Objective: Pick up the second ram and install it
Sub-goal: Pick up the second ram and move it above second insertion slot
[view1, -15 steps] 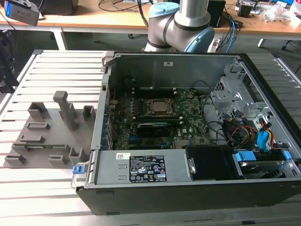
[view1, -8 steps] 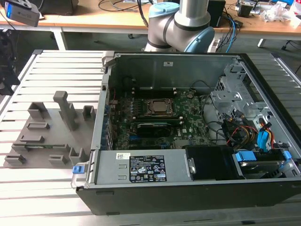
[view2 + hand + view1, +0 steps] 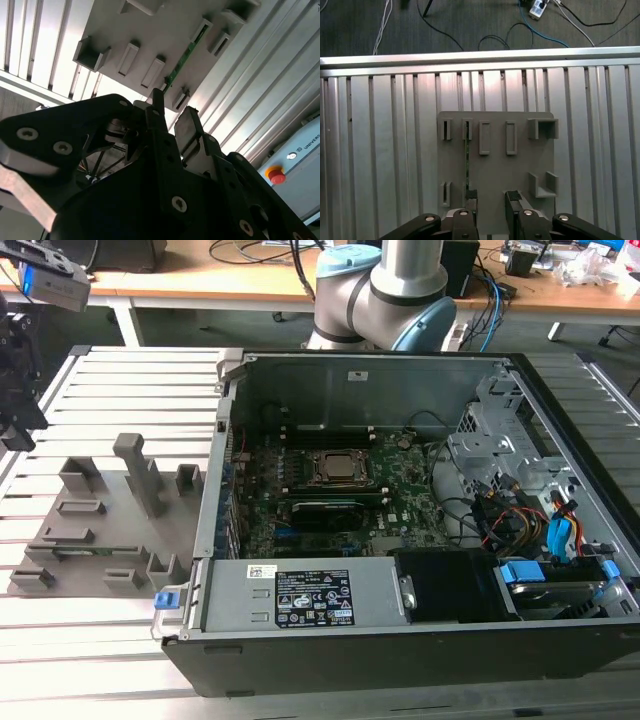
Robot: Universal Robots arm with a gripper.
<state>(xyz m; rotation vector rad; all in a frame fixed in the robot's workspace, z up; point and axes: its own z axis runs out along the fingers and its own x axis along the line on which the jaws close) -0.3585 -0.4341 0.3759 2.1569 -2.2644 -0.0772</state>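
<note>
An open computer case (image 3: 400, 660) sits on the slatted metal table (image 3: 100, 640), its motherboard (image 3: 410, 505) exposed. A grey slotted holder (image 3: 110, 525) lies beside it, toward the table's edge on the exterior view's left.

Ram (image 3: 467, 160): narrow green circuit board standing on its long edge, its ends seated in two facing slots of the gray fixture (image 3: 495, 165). In the second wrist view the ram (image 3: 182, 61) appears edge-on.

One computer case (image 3: 400, 665) fills the exterior view's center and right; one gray slotted tray (image 3: 130, 530) at lower left holds one ram stick (image 3: 467, 160).
</note>
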